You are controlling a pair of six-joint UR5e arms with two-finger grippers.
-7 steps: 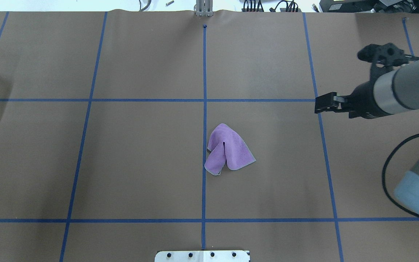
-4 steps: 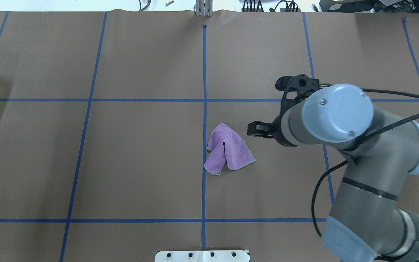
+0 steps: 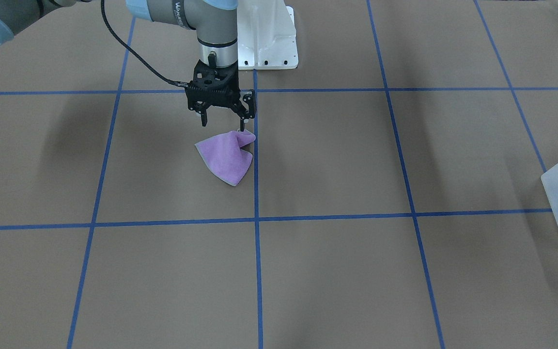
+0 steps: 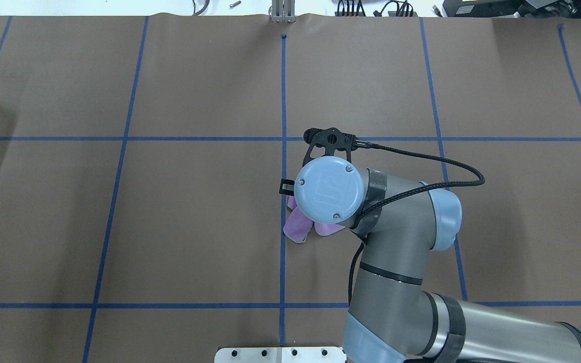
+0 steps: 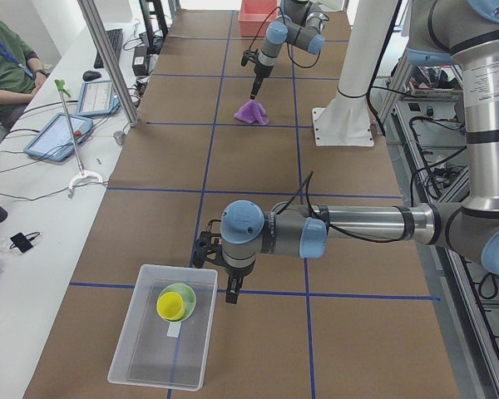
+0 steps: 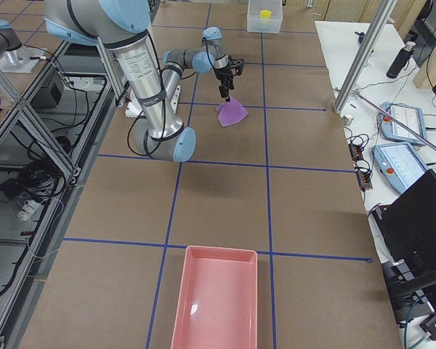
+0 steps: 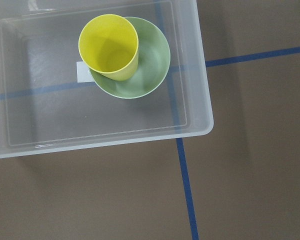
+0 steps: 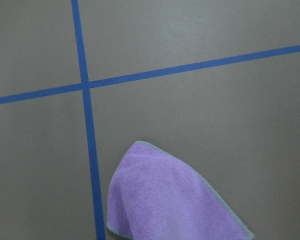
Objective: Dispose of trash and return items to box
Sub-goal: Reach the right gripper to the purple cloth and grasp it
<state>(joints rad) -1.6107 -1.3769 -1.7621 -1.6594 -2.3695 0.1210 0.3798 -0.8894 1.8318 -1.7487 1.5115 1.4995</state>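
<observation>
Right gripper (image 3: 223, 127), jaws apart, hovers over the crumpled purple cloth (image 3: 225, 157) at centre of the brown worktop (image 3: 332, 160): drop straight, pinch its raised fold. Yellow plastic cup (image 7: 109, 46) sits in mint-green round bowl (image 7: 151, 67) inside translucent rectangular bin (image 7: 201, 102), 9 o'clock overhead; left gripper (image 5: 226, 287) jaws: open.

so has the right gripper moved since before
Yes. The right gripper swept left in the overhead view, from the right-hand line to above the cloth at the centre line.
</observation>
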